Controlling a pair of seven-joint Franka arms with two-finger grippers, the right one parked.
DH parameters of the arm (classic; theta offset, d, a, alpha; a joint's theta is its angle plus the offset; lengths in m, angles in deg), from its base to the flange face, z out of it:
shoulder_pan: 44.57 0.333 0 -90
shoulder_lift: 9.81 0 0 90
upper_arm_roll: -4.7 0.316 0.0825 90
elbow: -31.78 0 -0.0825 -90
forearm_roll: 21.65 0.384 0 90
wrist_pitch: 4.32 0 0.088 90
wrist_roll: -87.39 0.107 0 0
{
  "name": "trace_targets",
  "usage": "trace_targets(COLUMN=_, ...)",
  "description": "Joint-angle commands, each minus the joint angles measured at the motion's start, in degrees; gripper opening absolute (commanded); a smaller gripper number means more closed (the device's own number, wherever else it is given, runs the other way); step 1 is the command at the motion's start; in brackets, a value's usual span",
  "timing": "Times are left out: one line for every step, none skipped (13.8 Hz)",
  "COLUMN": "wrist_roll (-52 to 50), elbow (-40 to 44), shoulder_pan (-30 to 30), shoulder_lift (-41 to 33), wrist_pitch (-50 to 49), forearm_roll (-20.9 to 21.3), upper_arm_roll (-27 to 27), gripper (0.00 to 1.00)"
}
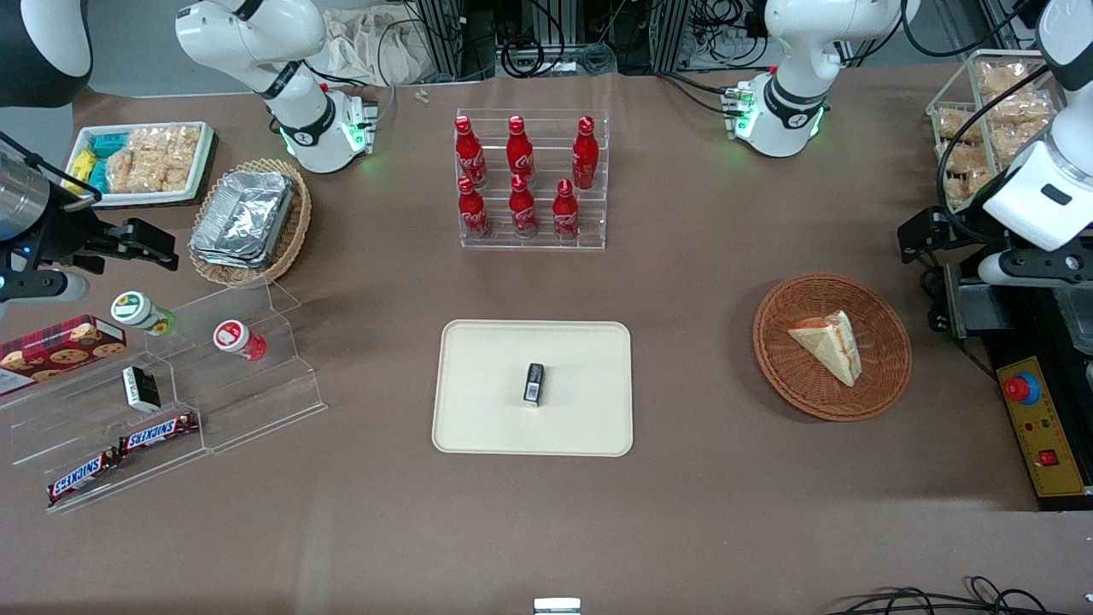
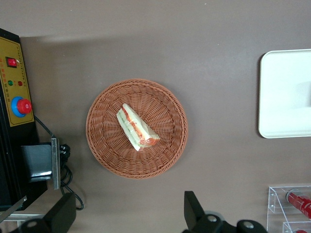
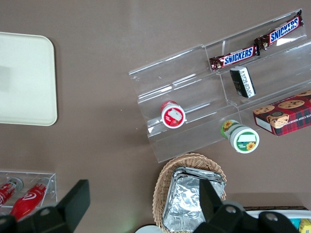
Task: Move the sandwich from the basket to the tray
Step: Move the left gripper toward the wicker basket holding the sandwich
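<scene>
judging from how things lie, nothing of the task is yet done. nearest the front camera, the tray point(image 1: 478, 427) is seen carrying only a small dark object point(image 1: 534, 383); no sandwich is on it. a little farther off, toward the working arm's end of the surface, the sandwich point(image 1: 828, 343) lies on its side in the basket point(image 1: 888, 376), untouched. farther still, the tool point(image 2: 124, 213) is held high above the basket, fingers spread wide and gripping nothing. descent, grasp, carry and release all remain.
</scene>
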Motion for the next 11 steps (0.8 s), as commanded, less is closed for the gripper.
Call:
trace_targets(wrist_roll=0.1, elbow=0.9, shoulder_pan=0.4, shoulder_lift=0.5, wrist_pitch=-1.1, forearm_roll=-0.2, upper_arm_roll=-0.1, gripper=1.00)
trace_targets(wrist_roll=0.5, elbow=1.2, shoulder_pan=0.4, shoulder_lift=0.5, wrist_pitch=-1.1, forearm_roll=-0.2, upper_arm_roll=-0.2, gripper=1.00)
trace_targets(wrist_roll=-0.2, elbow=1.2, shoulder_pan=0.4, shoulder_lift=0.5, wrist_pitch=-1.1, forearm_roll=-0.1, upper_arm_roll=-0.2, gripper=1.00)
trace_targets(wrist_roll=-0.1, elbow=1.2, shoulder_pan=0.4, shoulder_lift=0.5, wrist_pitch=-1.1, forearm_roll=-0.2, upper_arm_roll=-0.1, gripper=1.00)
trace_targets(wrist_roll=-0.2, elbow=1.3, shoulder_pan=0.5, shoulder_lift=0.5, wrist_pitch=-1.1, forearm_roll=-0.2, upper_arm_roll=-0.1, gripper=1.00)
trace_targets(wrist_roll=-0.7, elbow=1.2, shoulder_pan=0.8, shoulder_lift=0.6, wrist_pitch=-1.1, forearm_roll=-0.2, upper_arm_roll=-0.1, gripper=1.00)
trace_targets(wrist_roll=-2.5, elbow=0.8, shoulder_pan=1.1, shoulder_lift=0.5, wrist_pitch=-1.2, forearm_roll=0.0, upper_arm_roll=-0.1, gripper=1.00)
trace_targets(wrist_roll=-7.5, elbow=0.3, shoulder_pan=1.6, shoulder_lift=0.1, wrist_pitch=-2.7, forearm_roll=-0.2, upper_arm_roll=-0.1, gripper=1.00)
trace_targets(wrist_roll=-14.1, elbow=0.6, shoulder_pan=1.6, shoulder_lift=0.5, wrist_pitch=-4.0, forearm_roll=-0.2, upper_arm_roll=-0.2, gripper=1.00)
trace_targets(wrist_roll=-17.8, elbow=0.5, shoulder_pan=1.8, shoulder_lift=0.5, wrist_pitch=-5.0, forearm_roll=-0.2, upper_arm_roll=-0.1, gripper=1.00)
trace_targets(wrist_roll=-17.8, elbow=0.5, shoulder_pan=1.8, shoulder_lift=1.1, wrist_pitch=-6.4, forearm_roll=0.3, upper_arm_roll=0.0, gripper=1.00)
